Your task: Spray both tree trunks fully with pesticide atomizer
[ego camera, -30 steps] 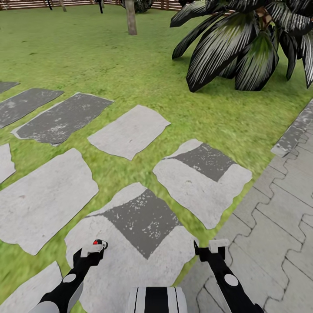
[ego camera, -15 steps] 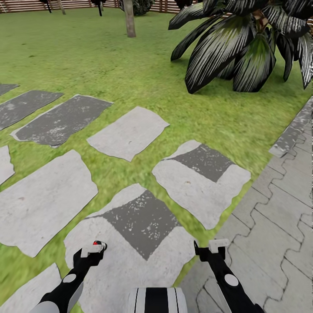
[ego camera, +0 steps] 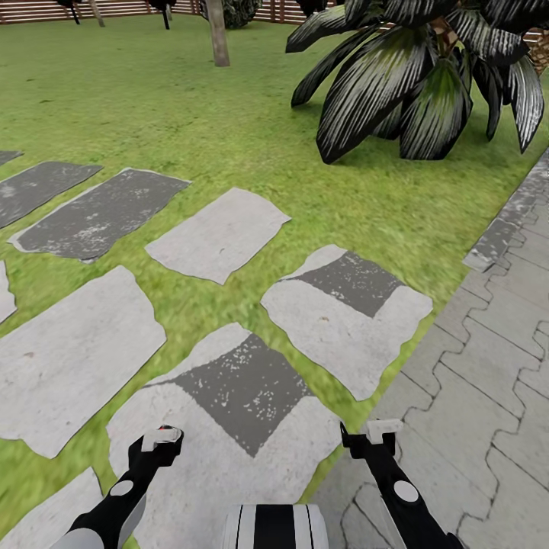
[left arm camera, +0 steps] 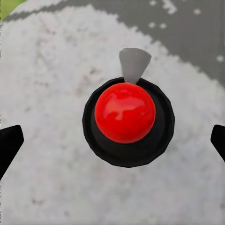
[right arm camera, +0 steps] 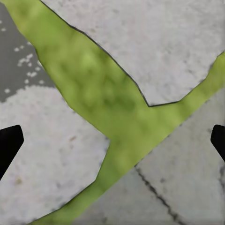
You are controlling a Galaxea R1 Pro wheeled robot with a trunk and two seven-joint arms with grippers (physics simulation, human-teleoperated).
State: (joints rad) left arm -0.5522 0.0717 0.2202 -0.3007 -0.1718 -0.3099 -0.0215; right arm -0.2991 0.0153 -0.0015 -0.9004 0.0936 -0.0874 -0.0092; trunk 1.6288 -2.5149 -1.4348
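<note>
My robot stands on stepping stones (ego camera: 72, 358) at the garden lawn (ego camera: 137, 84).

A pale tree trunk (ego camera: 217, 34) rises at upper left; a striped-leaf plant (ego camera: 415, 76) fills upper right. Left gripper (left arm camera: 112, 140), jaws wide, hangs over a black, red-domed object (left arm camera: 125, 117) I cannot identify. Right gripper (right arm camera: 112, 140), jaws wide, is empty above grass and paving (ego camera: 488, 396).

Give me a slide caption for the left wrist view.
Left gripper open above a red-domed black object standing on a pale stepping stone.
</note>
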